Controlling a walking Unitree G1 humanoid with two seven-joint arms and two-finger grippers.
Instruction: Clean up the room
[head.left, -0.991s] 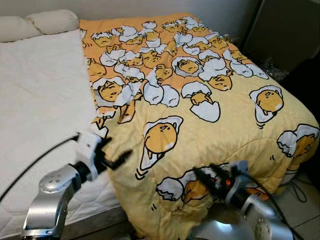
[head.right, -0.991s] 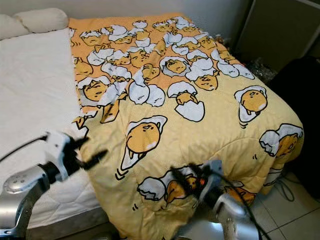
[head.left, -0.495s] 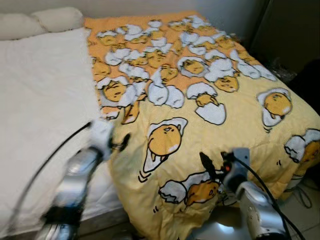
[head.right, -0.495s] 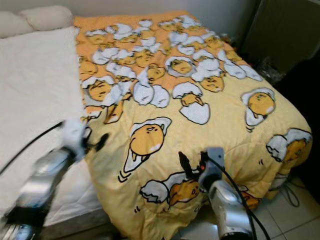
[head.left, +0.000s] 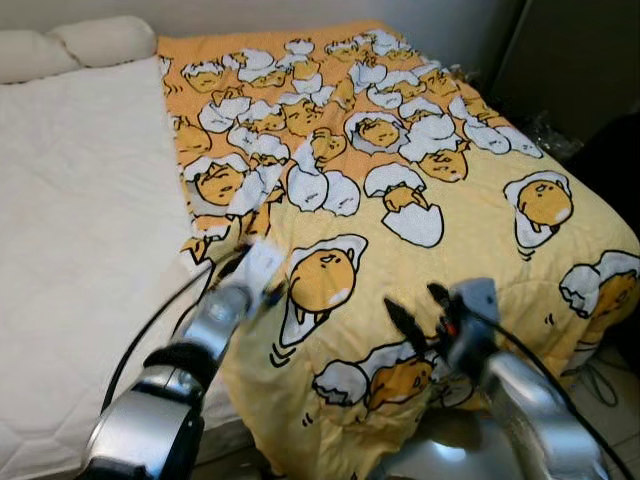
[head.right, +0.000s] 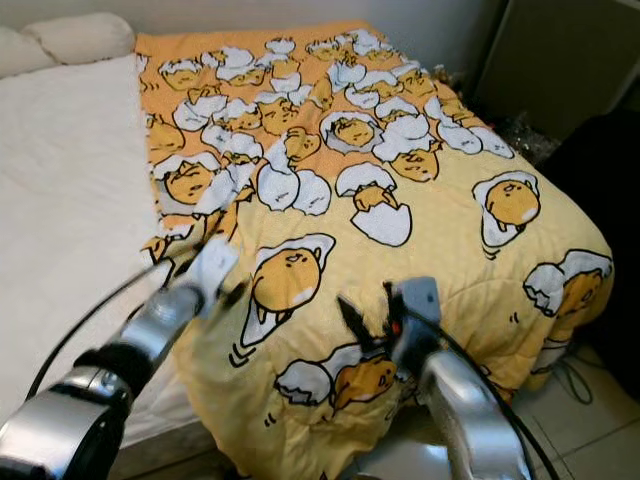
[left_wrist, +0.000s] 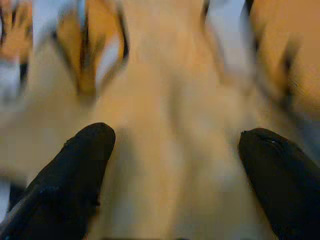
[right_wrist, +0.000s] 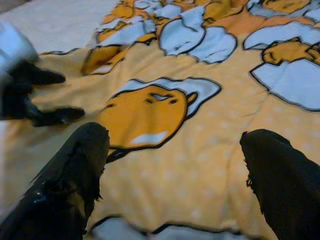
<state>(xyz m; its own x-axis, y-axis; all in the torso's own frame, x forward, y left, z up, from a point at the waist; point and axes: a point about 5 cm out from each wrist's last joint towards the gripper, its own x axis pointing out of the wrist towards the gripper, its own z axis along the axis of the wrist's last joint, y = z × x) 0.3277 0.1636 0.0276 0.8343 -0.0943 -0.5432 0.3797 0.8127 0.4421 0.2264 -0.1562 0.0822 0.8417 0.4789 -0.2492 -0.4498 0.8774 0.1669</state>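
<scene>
A yellow blanket (head.left: 400, 150) printed with cartoon eggs covers the right part of the bed and hangs over its foot. My left gripper (head.left: 262, 278) is at the blanket's left edge where it meets the bare white mattress (head.left: 80, 200). In the blurred left wrist view its fingers (left_wrist: 75, 170) stand apart, open, with yellow fabric between them. My right gripper (head.left: 415, 308) hovers low over the blanket near the foot of the bed. It is open, with the black fingers (right_wrist: 70, 175) spread over an egg figure. The right wrist view also catches the left gripper (right_wrist: 35, 95).
Two white pillows (head.left: 100, 40) lie at the head of the bed. A dark cabinet (head.left: 580, 60) stands to the right of the bed. Black cables (head.left: 600, 380) lie on the tiled floor by the bed's right corner.
My left gripper has moved right, from over the mattress onto the blanket's left edge. The right gripper has risen over the blanket. The camera has shifted slightly.
</scene>
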